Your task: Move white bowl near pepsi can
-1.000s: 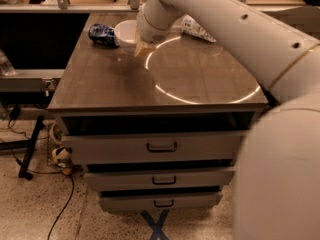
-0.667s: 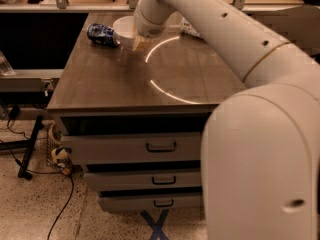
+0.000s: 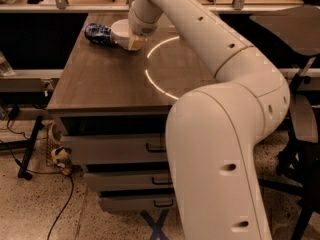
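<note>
The white bowl (image 3: 119, 30) stands at the far left of the brown table (image 3: 100, 79). The pepsi can (image 3: 98, 34), dark blue with white markings, lies on its side just left of the bowl, and the two look to be touching or nearly so. My gripper (image 3: 134, 42) reaches down from the big white arm (image 3: 200, 29) and sits at the bowl's right front rim, low over the table. The arm's wrist hides the back right part of the bowl.
A bright ring of light (image 3: 167, 64) lies on the table's middle right. Drawers (image 3: 120, 149) are under the tabletop. A dark chair (image 3: 300, 109) stands to the right. Cables and a stand leg (image 3: 30, 149) are on the floor at left.
The gripper has come closer to the bowl's right rim and lower. The bowl and the can still sit close together at the table's far left.
</note>
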`<control>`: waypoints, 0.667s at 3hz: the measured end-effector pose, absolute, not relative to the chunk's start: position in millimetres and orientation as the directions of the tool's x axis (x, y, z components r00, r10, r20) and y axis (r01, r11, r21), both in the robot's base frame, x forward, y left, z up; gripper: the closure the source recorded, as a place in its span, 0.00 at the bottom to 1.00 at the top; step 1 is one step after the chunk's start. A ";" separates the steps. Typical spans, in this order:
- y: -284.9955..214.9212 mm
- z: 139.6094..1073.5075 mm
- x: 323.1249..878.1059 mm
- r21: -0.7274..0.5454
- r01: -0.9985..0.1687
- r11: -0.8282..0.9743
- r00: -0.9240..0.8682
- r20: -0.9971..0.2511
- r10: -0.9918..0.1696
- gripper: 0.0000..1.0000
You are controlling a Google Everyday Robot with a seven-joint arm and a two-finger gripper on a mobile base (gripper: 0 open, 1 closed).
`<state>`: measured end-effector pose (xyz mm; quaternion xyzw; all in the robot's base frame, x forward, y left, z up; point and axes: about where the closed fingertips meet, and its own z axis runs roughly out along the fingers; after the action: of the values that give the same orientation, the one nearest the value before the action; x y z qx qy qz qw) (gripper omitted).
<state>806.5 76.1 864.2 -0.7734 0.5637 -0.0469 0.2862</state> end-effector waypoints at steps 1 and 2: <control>75.0 860.2 813.0 -0.491 -0.849 -0.198 0.349 -0.238 -0.906 0.28; 69.3 866.2 814.5 -0.501 -0.843 -0.193 0.341 -0.222 -0.913 0.05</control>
<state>814.5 69.3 866.2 -0.7698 0.5706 -0.0626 0.2793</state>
